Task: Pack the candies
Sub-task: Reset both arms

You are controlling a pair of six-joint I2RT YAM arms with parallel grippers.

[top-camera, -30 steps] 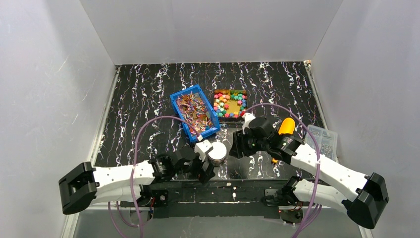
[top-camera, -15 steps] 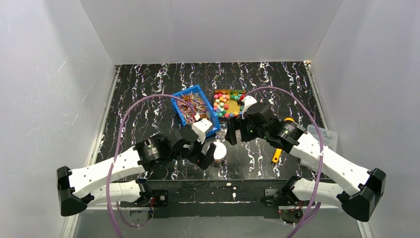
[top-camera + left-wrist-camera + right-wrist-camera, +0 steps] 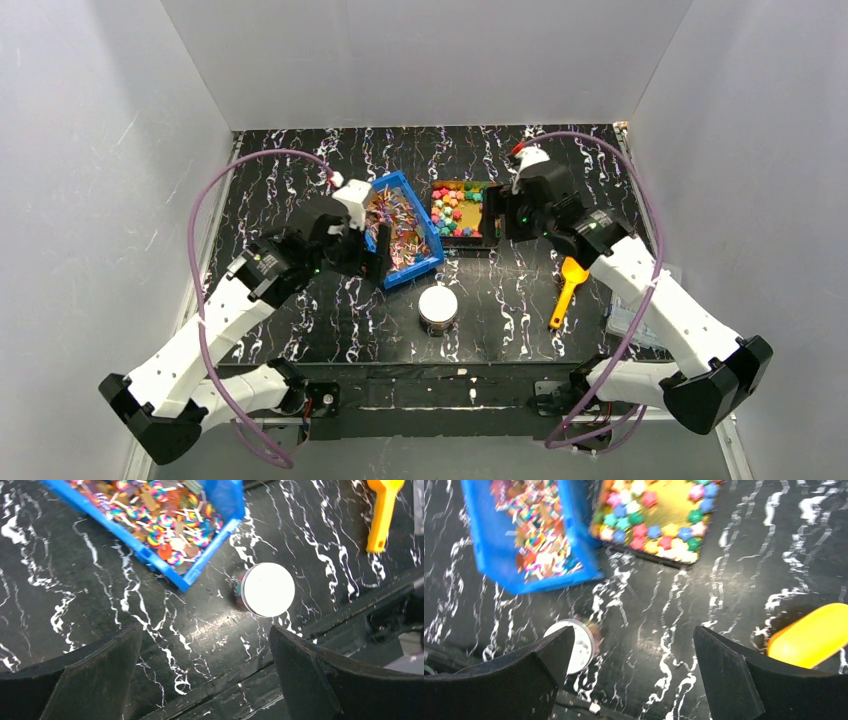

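The candies (image 3: 462, 208), small bright stars in several colours, lie in a gold tray (image 3: 463, 240) at the middle back; the right wrist view shows the candies (image 3: 651, 532) along the tray's near rim (image 3: 659, 561). A white-lidded jar (image 3: 438, 308) stands alone near the front, colour showing through its side (image 3: 239, 587). My left gripper (image 3: 370, 255) hangs open at the blue bin's left corner, nothing between its fingers (image 3: 100, 680). My right gripper (image 3: 497, 218) is open and empty at the tray's right edge, above the table (image 3: 634, 675).
A blue bin (image 3: 415, 268) of striped lollipops sits left of the tray. A yellow scoop (image 3: 568, 290) lies on the table right of the jar, and a clear plastic box (image 3: 640, 300) lies at the right edge under the right arm. White walls close in three sides.
Both arms have risen and drawn back from the jar, the left toward the blue bin, the right toward the tray. The right gripper has opened wide. The scoop lies free on the table.
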